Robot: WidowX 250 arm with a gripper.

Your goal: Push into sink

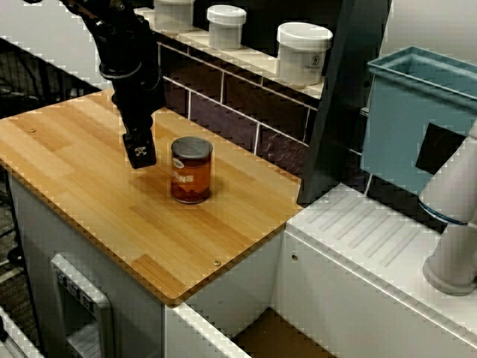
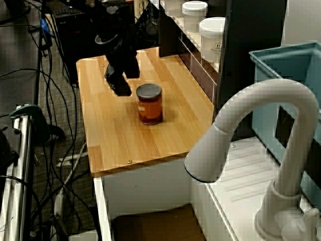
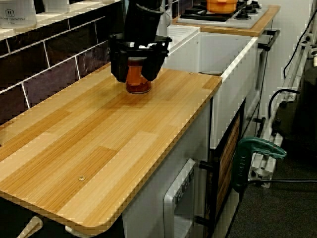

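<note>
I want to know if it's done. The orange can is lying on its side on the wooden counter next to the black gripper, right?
Not lying: the orange can stands upright on the wooden counter, beside the black gripper, as the front view shows.

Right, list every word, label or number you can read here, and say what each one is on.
Nothing can be read with certainty.
Can: pale lettering on the orange label, too blurred to read.
Large white jar: dark print on its label, too small to read.
White jar on the tiled ledge: a small black pictogram and a line of print, illegible.
Counter's front panel: embossed marks, unreadable.
</note>
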